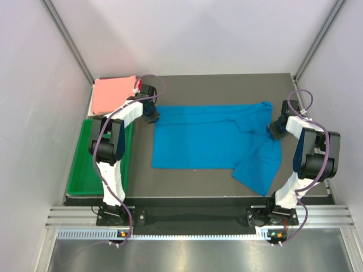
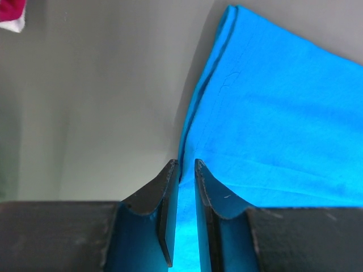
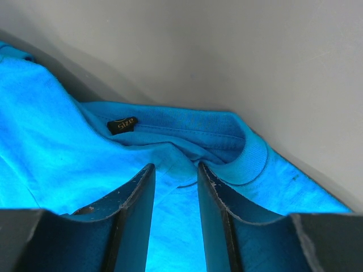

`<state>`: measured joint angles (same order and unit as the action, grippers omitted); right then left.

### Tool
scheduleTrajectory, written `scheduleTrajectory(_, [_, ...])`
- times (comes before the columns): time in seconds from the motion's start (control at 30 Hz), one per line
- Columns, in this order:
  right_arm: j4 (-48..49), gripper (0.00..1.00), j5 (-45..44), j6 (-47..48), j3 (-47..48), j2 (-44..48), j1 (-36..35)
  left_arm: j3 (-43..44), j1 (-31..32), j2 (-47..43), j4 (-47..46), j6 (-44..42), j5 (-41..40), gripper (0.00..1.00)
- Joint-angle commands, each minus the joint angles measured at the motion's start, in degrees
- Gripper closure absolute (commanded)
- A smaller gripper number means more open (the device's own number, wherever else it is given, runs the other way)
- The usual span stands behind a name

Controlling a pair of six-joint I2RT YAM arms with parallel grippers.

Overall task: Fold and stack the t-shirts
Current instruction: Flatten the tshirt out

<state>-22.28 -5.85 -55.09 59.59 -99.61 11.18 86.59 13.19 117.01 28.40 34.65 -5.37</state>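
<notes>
Blue t-shirt, left gripper pinching hem, right gripper — seemingly — part open at collar

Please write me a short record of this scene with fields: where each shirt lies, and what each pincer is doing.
blue t-shirt: spread on the dark table, right part rumpled
pink t-shirt: folded, far left corner, beyond the green tray
left pincer: shut on the blue t-shirt's far left edge
right pincer: part open on the blue t-shirt beside its collar
stacking: not yet done
</notes>
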Motion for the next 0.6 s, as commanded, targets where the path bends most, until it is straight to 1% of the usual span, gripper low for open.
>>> scheduleTrajectory(0.0, [2.77,0.64,-0.30,0.51,-1.15,-0.93,0.68,0.43,0.26,0.41,-0.10,0.68,0.27,0.78])
scheduleTrajectory(0.13, [2.77,0.64,-0.22,0.69,-1.14,-0.85,0.86,0.69,0.26,0.85,-0.10,0.50,0.36,0.79])
scheduleTrajectory(0.2, [2.68,0.64,-0.22,0.51,-1.06,-0.85,0.86,0.60,0.34,0.76,-0.19,0.76,0.36,0.81])
scheduleTrajectory(0.23, [2.68,0.64,-0.22,0.60,-1.06,-0.85,0.86,0.51,0.34,0.68,-0.28,0.68,0.36,0.83])
scheduleTrajectory(0.27, [2.68,0.64,-0.22,0.69,-1.06,-0.93,0.86,0.69,0.34,0.67,-0.19,0.68,0.36,0.89])
scheduleTrajectory(0.4, [2.68,0.64,-0.22,0.77,-1.15,-0.93,0.95,1.04,0.43,0.59,-0.19,0.42,0.71,1.00])
scheduleTrajectory(0.57, [2.16,0.63,-0.30,0.77,-0.71,0.21,0.86,2.79,0.43,0.15,0.60,0.50,0.27,1.00])
